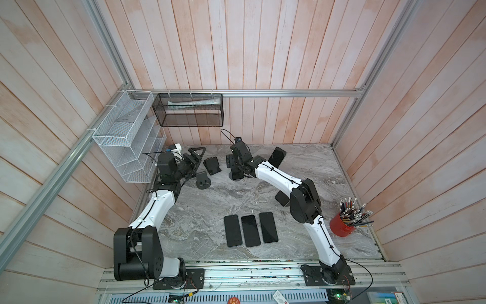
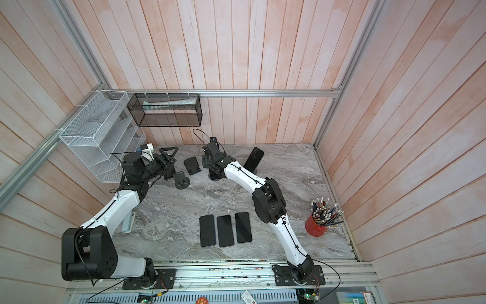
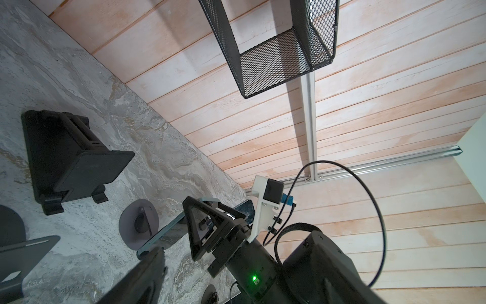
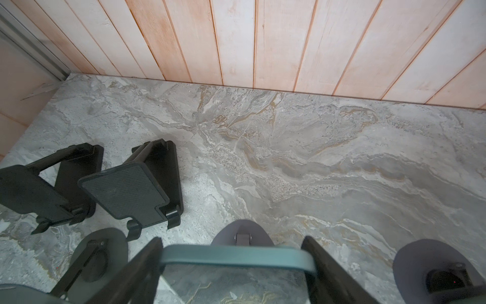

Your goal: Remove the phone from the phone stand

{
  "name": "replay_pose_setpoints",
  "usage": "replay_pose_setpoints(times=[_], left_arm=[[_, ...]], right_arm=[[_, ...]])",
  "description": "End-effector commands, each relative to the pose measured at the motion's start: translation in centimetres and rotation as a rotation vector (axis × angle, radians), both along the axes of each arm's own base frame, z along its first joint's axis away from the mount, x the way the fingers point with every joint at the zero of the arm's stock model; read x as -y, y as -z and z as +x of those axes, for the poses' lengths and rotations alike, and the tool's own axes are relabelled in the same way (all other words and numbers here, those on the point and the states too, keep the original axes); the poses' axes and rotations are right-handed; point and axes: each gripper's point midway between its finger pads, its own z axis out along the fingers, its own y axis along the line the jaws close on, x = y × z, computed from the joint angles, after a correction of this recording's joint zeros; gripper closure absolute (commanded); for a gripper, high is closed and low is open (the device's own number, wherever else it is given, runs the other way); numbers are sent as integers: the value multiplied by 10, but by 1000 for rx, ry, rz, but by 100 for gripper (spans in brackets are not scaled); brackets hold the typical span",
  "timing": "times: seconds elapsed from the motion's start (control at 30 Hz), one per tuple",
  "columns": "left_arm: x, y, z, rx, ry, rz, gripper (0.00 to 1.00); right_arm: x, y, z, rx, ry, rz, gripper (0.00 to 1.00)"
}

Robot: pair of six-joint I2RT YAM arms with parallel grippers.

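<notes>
A teal-edged phone [image 4: 236, 259] with a reflective screen leans on a round-based phone stand [image 4: 243, 234] at the back middle of the marble table. My right gripper [image 4: 232, 240] reaches down over it, and its two dark fingers are closing on the phone's two long edges. The left wrist view shows the same phone [image 3: 168, 237], its stand base [image 3: 139, 223] and the right gripper [image 3: 200, 226] around it. In both top views the right gripper [image 1: 234, 164] hides most of this phone. My left gripper [image 1: 196, 160] hovers at the back left, open and holding nothing; both of its fingers [image 3: 150, 273] show in the left wrist view.
Two empty stands [image 1: 212, 165] [image 1: 203, 181] sit between the grippers. Another phone [image 1: 277, 156] leans on a stand at the back right. Three phones [image 1: 251, 230] lie flat near the front. A red pencil cup [image 1: 342, 226] stands at the right. Wire baskets [image 1: 189, 110] hang on the wall.
</notes>
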Motion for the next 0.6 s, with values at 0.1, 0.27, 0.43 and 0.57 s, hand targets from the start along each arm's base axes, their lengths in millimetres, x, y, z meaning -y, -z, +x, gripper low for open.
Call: replay_pose_setpoints(times=[0.1,0.27,0.43,0.57], left_arm=[[-1,-6,-5,27,7,-2,11],[-1,-6,-4,28,9,-5,11],[-1,-6,-4,29,13,-8,12],[-2,-8,-4,38,10,4,12]], right_arm=[[-2,6,-3,8,9,-30,22],[-2,3,-5,15,6,-33,25],[-2,-7,-9,45,9,-46,27],[-1,-24,-15,89,9,-47,28]])
